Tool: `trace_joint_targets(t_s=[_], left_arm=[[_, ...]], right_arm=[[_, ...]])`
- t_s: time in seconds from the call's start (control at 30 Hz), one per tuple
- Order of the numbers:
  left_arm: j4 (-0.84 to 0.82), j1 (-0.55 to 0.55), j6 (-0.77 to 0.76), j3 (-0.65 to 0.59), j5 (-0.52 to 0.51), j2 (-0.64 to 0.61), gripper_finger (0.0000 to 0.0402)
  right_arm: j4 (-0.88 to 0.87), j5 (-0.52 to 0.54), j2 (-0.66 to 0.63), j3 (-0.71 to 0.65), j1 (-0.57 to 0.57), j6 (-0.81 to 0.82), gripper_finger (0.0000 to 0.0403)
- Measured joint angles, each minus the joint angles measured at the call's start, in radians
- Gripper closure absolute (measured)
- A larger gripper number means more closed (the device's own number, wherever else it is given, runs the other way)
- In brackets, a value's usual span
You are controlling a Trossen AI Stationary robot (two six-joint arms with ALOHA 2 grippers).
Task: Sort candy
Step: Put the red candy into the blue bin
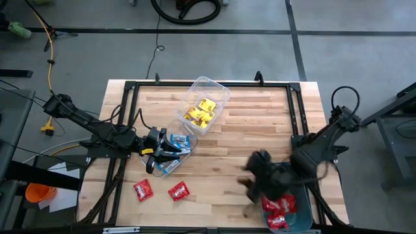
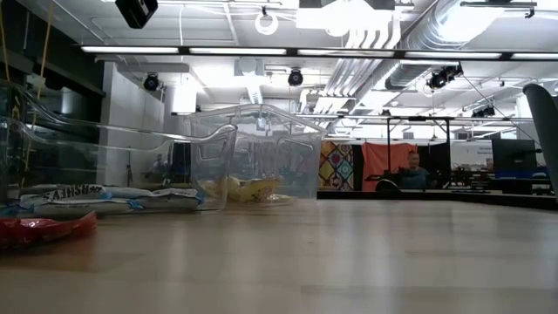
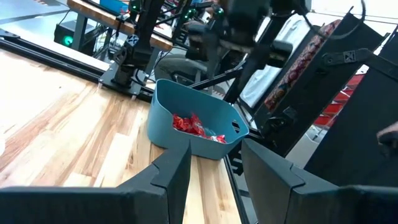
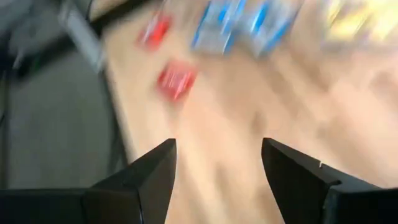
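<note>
1. Near edge of the table point(image 1: 260, 130): 2 red candy packets point(image 1: 143, 190) and point(image 1: 178, 190) loose toward the left corner, not yet sorted.
2. Near right corner: teal bin point(image 1: 304, 221) holding several red packets point(image 1: 279, 207); right gripper point(image 1: 257, 177) blurred just beside it over the boards, fingers part open, nothing held.
3. Left side, mid-table: clear tub point(image 1: 183, 130) with blue-and-white packets point(image 1: 174, 144); left gripper point(image 1: 151, 161) high above it, part open, seemingly empty.
4. Toward the far edge: second clear tub point(image 1: 219, 91) holding yellow packets point(image 1: 201, 110).
5. Judged mostly done; apparently only the 2 loose reds left for the teal bin.
</note>
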Motion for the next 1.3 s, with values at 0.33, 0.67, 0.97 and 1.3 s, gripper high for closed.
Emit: trace_joint_targets(t_s=[0.33,0.67,0.97,1.3], left_arm=[[0.001,0.000,0.000,0.000,0.000,0.000,0.0271],[-0.001,-0.002,-0.188,0.000,0.000,0.000,0.0271],[0.017,0.014,-0.341,0.000,-0.028,0.006,0.0271],[0.028,-0.116,-0.305,0.251,0.090,0.157,0.0234]], right_arm=[[0.347,0.091,0.118,-0.002,-0.215,-0.319,0.0171],[0.363,0.058,0.118,-0.002,-0.259,-0.357,0.0171],[0.361,0.077,0.117,-0.002,-0.266,-0.370,0.0171],[0.280,0.076,0.117,-0.002,-0.266,-0.387,0.0171]])
